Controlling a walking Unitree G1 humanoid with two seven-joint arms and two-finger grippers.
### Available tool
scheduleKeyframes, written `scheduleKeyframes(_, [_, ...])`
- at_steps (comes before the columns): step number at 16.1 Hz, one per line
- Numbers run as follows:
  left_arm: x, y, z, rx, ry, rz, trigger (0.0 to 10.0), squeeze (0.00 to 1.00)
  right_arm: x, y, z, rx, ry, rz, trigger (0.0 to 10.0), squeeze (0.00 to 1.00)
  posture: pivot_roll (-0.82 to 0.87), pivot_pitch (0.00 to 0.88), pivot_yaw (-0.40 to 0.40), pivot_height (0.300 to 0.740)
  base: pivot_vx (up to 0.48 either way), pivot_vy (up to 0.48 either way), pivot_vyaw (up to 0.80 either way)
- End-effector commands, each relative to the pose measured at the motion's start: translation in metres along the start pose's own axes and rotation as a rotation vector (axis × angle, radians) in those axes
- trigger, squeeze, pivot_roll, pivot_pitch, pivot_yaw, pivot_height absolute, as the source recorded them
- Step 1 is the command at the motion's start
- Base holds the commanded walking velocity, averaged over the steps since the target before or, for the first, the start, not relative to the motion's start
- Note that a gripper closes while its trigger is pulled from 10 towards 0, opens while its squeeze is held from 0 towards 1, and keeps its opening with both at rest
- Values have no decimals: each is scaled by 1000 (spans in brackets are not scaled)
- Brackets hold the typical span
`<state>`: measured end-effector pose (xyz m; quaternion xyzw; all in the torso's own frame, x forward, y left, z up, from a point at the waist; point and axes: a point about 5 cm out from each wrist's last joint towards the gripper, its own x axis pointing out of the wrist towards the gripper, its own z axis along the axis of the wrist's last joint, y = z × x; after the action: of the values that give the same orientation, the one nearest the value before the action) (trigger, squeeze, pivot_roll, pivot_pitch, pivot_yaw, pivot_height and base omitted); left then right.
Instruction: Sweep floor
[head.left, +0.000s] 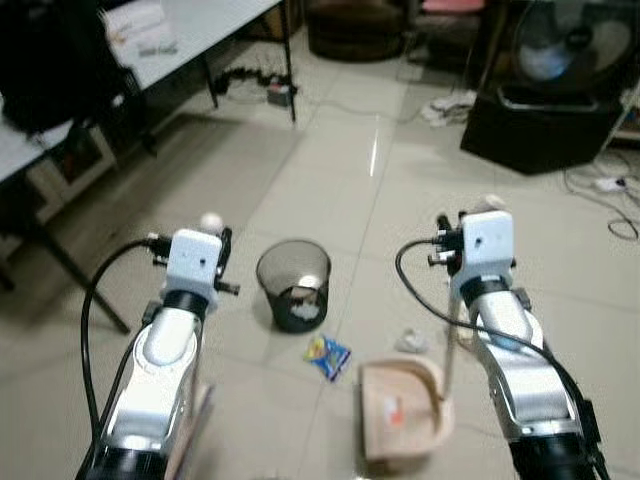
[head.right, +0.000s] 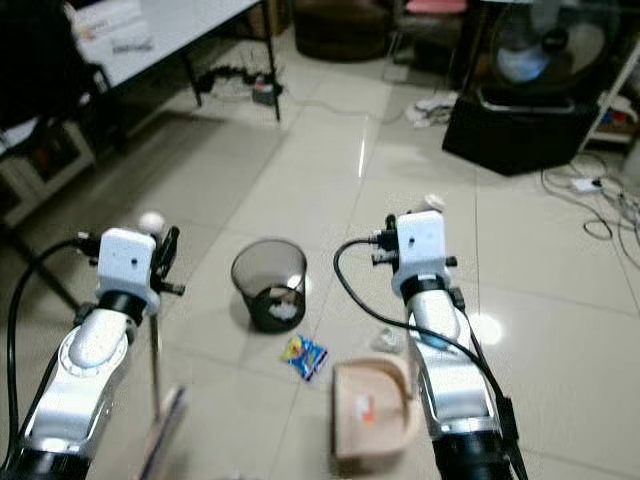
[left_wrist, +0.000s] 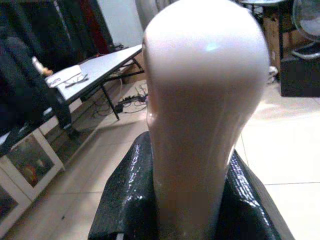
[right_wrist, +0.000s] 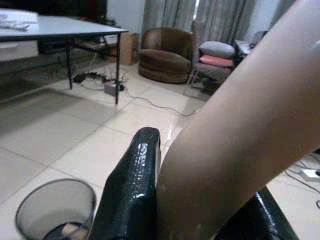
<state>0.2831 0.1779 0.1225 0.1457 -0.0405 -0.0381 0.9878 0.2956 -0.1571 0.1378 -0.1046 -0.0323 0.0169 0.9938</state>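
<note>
At the bottom centre of the frame, the dustpan (head.left: 402, 408) is resting with its mouth facing left on the tiled floor (head.left: 330, 170), its upright handle clenched in the right gripper (right_wrist: 200, 200) so litter can be pushed in. At lower left, the left gripper (left_wrist: 190, 210) is clamping the pale broom handle (left_wrist: 205, 100), keeping the broom ready to sweep. Just beyond, a snack wrapper (head.left: 327, 355) and crumpled scrap (head.left: 410, 342) are lying loose, waiting. Further up, mid-frame, the mesh bin (head.left: 293, 284) is standing near, probably for emptying.

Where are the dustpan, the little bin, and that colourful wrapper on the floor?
dustpan (head.left: 395, 415): left eye view, on its flat tray.
bin (head.left: 268, 268): left eye view, on its dark mesh wall.
wrapper (head.left: 327, 356): left eye view, on the packet's middle.
</note>
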Motion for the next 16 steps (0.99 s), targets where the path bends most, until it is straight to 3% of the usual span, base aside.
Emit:
scheduleKeyframes(1, [6,-1,11,9,-47,-5,10000,0,3,-8,7,-20,-38,-22,10000,0,-41,48,72,740,296,0,0])
scheduleKeyframes(16, [3,0,10,1,-41,-3,10000,0,5,-6,7,-46,-48,-5,10000,0,-35,51,68,740,315,0,0])
